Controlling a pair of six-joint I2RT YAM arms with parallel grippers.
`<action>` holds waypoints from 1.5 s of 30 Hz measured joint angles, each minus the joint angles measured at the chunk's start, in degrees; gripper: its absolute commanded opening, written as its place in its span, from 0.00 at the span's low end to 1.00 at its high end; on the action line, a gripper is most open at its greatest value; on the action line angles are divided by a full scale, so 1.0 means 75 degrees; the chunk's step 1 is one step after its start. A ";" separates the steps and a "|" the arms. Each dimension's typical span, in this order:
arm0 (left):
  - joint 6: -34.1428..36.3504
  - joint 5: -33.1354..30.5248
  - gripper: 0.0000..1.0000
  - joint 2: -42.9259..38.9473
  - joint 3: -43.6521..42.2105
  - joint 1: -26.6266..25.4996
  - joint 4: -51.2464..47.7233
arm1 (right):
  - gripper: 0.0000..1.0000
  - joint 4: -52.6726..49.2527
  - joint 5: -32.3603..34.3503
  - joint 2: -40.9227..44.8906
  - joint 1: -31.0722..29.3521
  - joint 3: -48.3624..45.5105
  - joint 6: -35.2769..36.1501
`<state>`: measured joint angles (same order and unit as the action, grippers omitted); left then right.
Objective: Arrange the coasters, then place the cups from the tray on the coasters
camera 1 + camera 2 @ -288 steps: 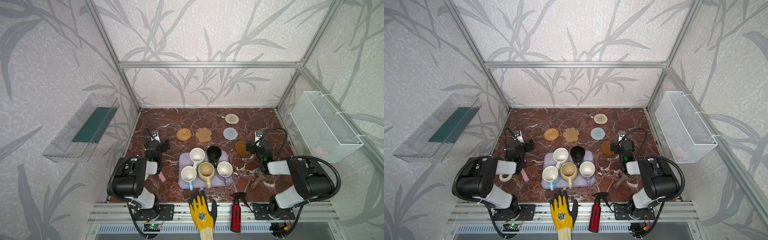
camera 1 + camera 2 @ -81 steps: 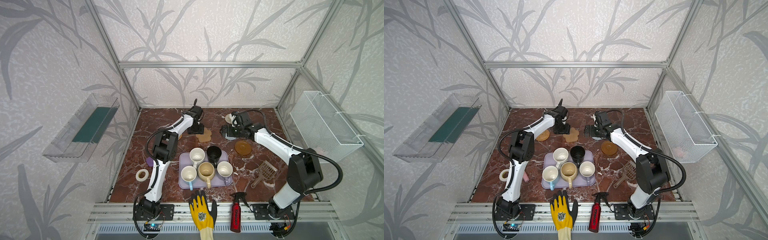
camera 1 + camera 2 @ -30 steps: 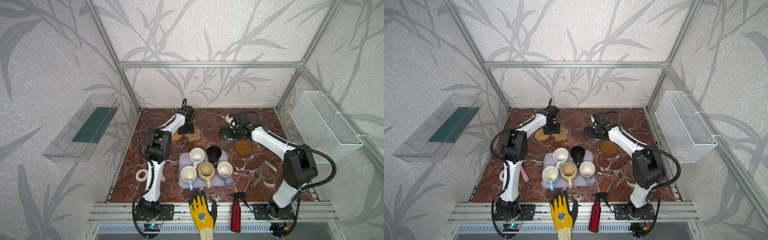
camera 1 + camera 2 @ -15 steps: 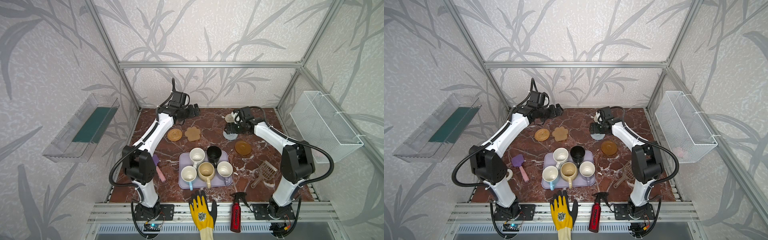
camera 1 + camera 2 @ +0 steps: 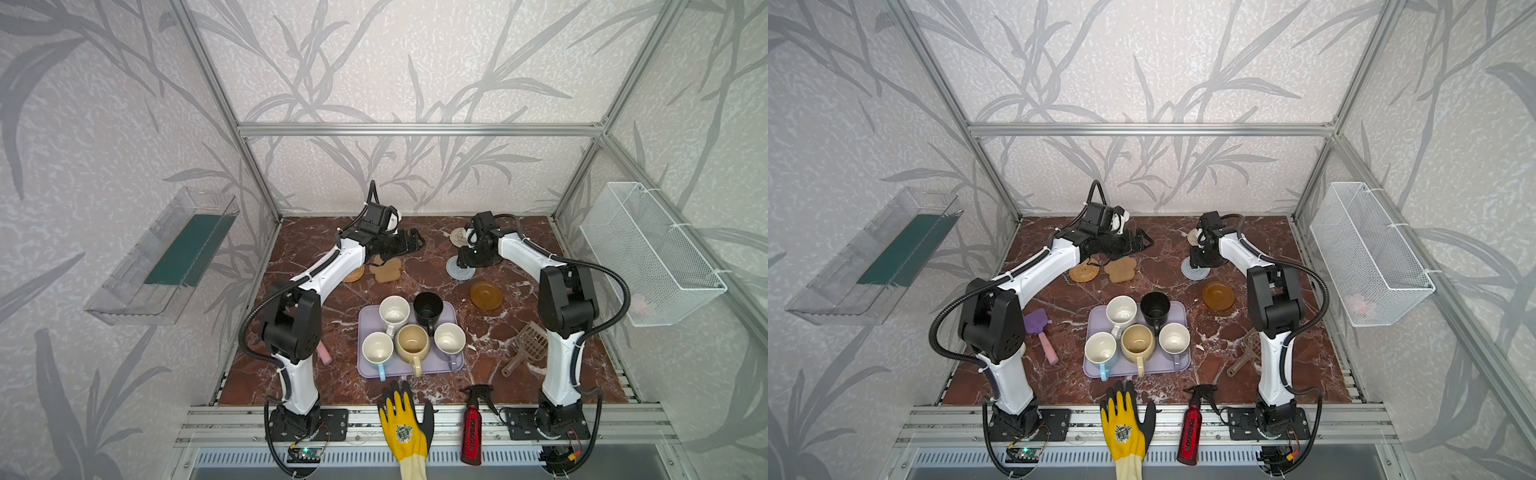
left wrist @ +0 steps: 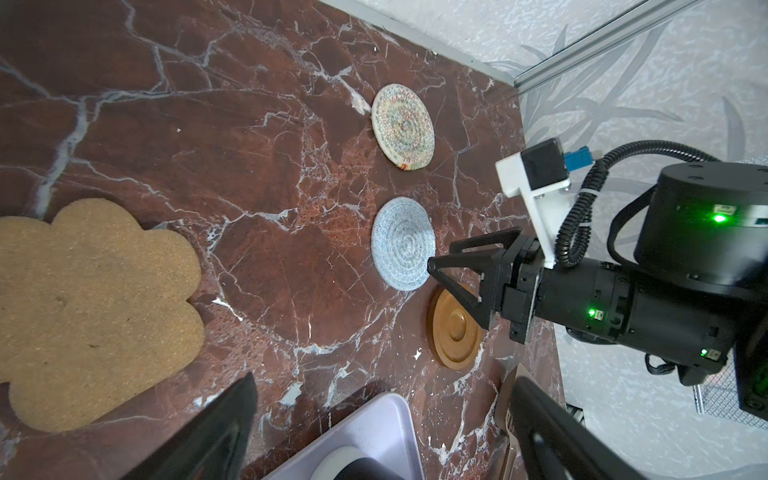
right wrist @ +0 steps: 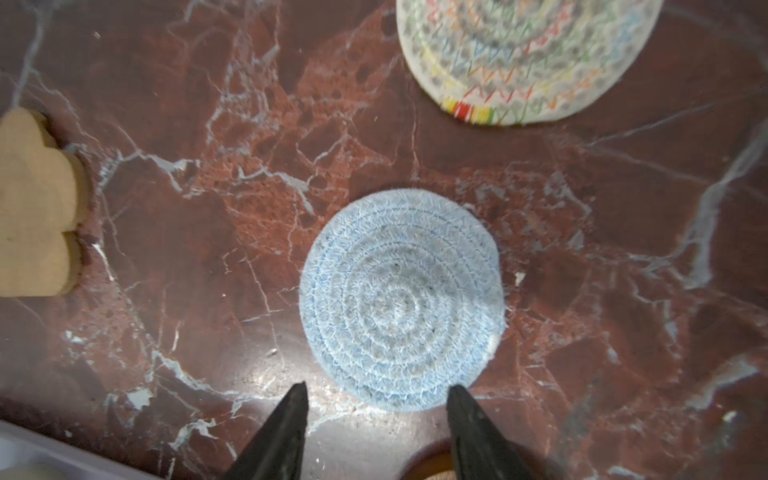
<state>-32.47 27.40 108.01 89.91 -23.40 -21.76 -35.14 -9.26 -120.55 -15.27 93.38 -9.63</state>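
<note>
Several coasters lie across the back of the table: orange rattan, tan paw, grey-blue, cream spiral and amber disc. My left gripper hangs open and empty above the table behind the paw coaster. My right gripper is low at the grey-blue coaster's near edge. Its jaws stand partly apart, with one fingertip over the rim. The lavender tray holds several cups: white speckled, black, light blue, beige and lavender-grey.
A purple spade lies left of the tray and a brown scoop right of it. A yellow glove and a red spray bottle sit at the front rail. A wire basket and a clear bin hang on the side walls.
My left gripper has let go of the paw coaster beside the orange one and lifted away open. My right gripper's jaws have narrowed at the grey-blue coaster's edge.
</note>
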 measured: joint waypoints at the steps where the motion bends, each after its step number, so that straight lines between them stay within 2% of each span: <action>1: 0.0015 0.0029 0.97 0.0087 0.0006 0.0000 0.0006 | 0.49 0.0006 -0.0003 -0.0149 0.0000 0.0015 0.0000; 10: 0.0134 0.0090 0.96 0.0388 0.0067 0.0000 -0.0058 | 0.37 -0.0082 0.0230 -0.0822 -0.0108 0.0513 -0.0041; 19: 0.0277 -0.0160 0.96 0.0391 0.0251 0.0003 -0.0131 | 0.36 -0.0647 0.0650 -0.1440 -0.0778 0.1606 0.0032; 29: 0.0248 -0.0382 0.96 0.0391 0.0251 0.0085 -0.0125 | 0.36 -0.1256 0.0428 -0.2136 -0.1594 0.2859 -0.0154; 37: 0.0248 -0.0425 0.96 0.0391 0.0248 0.0131 -0.0125 | 0.35 -0.1553 0.0420 -0.2617 -0.1699 0.3713 -0.0393; 45: 0.0245 -0.0446 0.96 0.0388 0.0248 0.0184 -0.0122 | 0.36 -0.1617 0.0364 -0.2652 -0.1699 0.3838 -0.0399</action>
<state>-30.63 24.05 110.91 91.77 -22.02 -22.68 -47.27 -6.52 -140.44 -28.01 122.17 -12.62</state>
